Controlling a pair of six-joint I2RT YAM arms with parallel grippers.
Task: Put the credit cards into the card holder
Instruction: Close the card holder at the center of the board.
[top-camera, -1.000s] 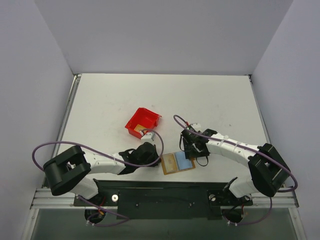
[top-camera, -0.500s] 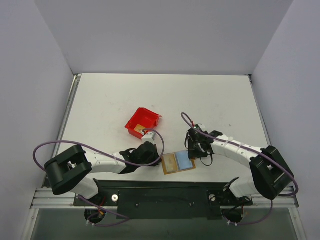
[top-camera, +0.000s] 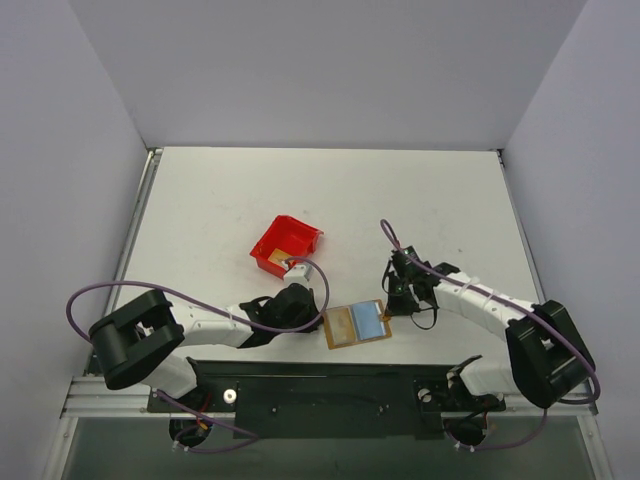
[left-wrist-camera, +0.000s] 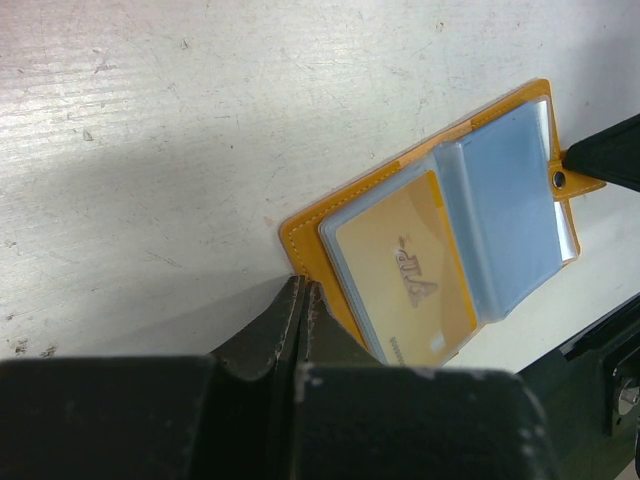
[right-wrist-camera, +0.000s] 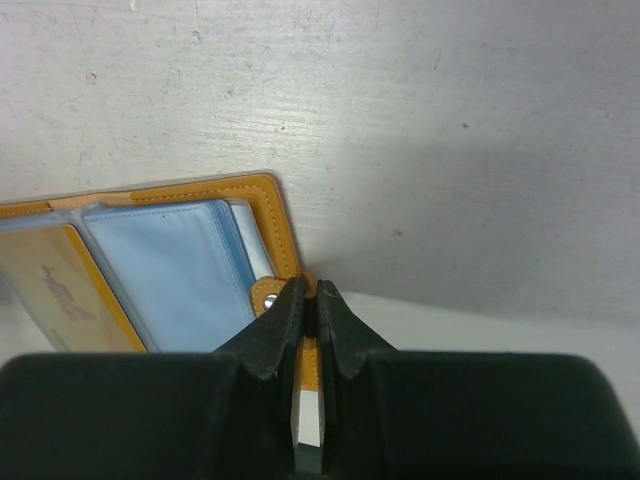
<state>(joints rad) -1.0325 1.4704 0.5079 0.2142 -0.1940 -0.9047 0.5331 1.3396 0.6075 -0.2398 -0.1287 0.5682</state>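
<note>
Looking down from above, we see the card holder (top-camera: 357, 324) lying open on the white worktop (top-camera: 420, 200) at the lower centre of the frame, between the two arms. The left claw (left-wrist-camera: 303, 295) has its fingers pressed together at the holder's left corner. Its wrist view is too tight for us to tell whether it pinches the orange edge or only touches it. The right claw (right-wrist-camera: 308, 295) is closed narrow on the holder's right edge, with the small orange tab (right-wrist-camera: 262, 292) and its metal snap just beside the fingertips and a strip of orange caught between them. Inside the holder, a golden credit card (left-wrist-camera: 405, 265) sits in the left clear sleeve, and the light blue panel (left-wrist-camera: 510, 210) lies to its right. A red bin (top-camera: 290, 240) stands on the worktop up and to the left of the holder, apart from it. A tan shape (top-camera: 272, 262) in its lower corner may be another card.
</note>
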